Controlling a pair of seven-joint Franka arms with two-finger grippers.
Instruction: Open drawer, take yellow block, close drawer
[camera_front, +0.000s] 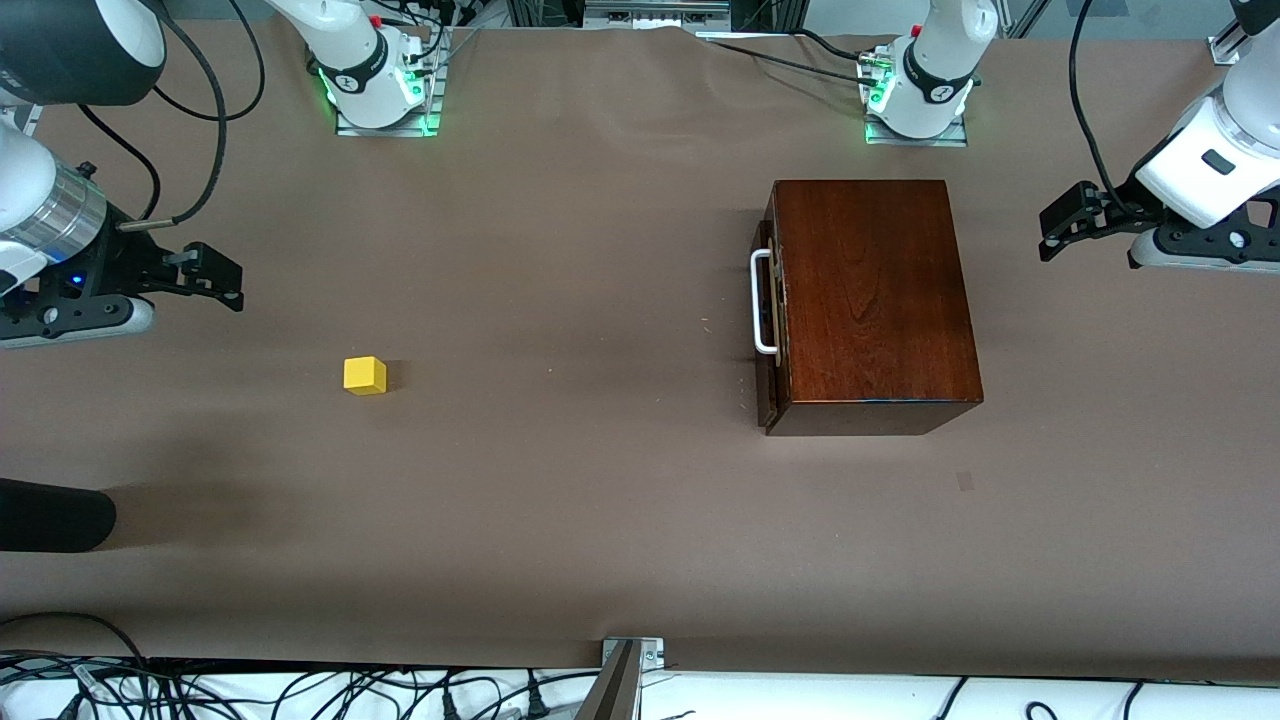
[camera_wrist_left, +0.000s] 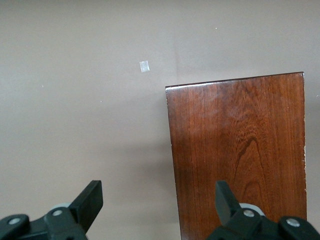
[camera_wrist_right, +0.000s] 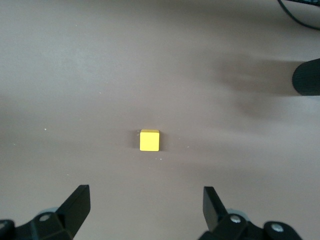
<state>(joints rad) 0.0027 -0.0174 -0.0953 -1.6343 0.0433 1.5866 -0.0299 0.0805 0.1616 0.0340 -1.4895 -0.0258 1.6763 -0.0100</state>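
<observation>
White arms; black tools (camera_front: 215, 280)

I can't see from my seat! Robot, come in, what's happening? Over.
Left gripper and right gripper both up, jaws open, holding nothing. Drawer shut. Yellow block out on the table, toward the right arm's end. Nothing in the way.

The wooden box (camera_front: 875, 300) stands on the brown surface (camera_front: 560, 480) toward the left arm's end. The drawer (camera_front: 768, 300) is shut flush, its white bar handle (camera_front: 762, 303) facing the right arm's end. The yellow block (camera_front: 364, 375) lies alone on the surface toward the right arm's end, well apart from the box and a little nearer the camera. The right claw (camera_front: 218, 277) hovers over bare surface near the block. The left claw (camera_front: 1052, 235) hangs over bare surface beside the box.
</observation>
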